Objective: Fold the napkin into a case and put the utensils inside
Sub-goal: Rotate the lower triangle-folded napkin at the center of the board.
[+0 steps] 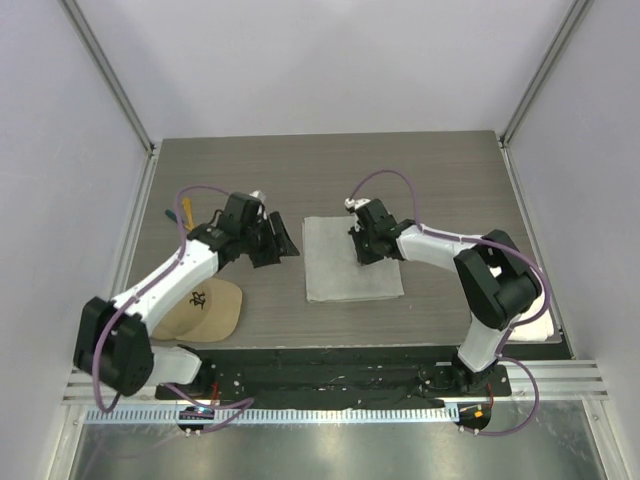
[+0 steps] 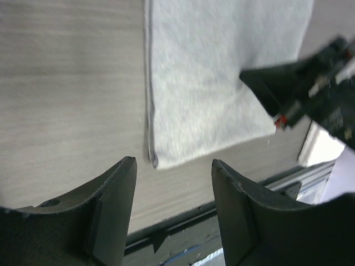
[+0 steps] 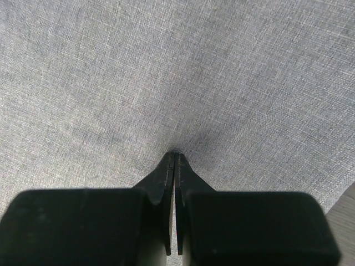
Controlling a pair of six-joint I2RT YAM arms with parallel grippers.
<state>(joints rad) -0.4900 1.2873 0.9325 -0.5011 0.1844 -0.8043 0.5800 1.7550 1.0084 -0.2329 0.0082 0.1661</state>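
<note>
The light grey napkin (image 1: pixel 338 272) lies flat in the middle of the table, folded into a rectangle. It also shows in the left wrist view (image 2: pixel 211 83) and fills the right wrist view (image 3: pixel 166 72). My right gripper (image 1: pixel 363 249) is shut, with its closed tips (image 3: pixel 175 154) pressed down on the cloth's middle. My left gripper (image 1: pixel 284 245) is open and empty, just left of the napkin's left edge; it also shows in the left wrist view (image 2: pixel 173 166). An orange-yellow handled utensil (image 1: pixel 184 212) and a dark teal one (image 1: pixel 166 213) lie at the far left. The gold spoon is not in view.
A tan cap with a black emblem (image 1: pixel 205 310) lies at the front left beside the left arm. A thicker white towel (image 1: pixel 541 327) lies at the front right behind the right arm. Walls and frame posts close in the table's sides.
</note>
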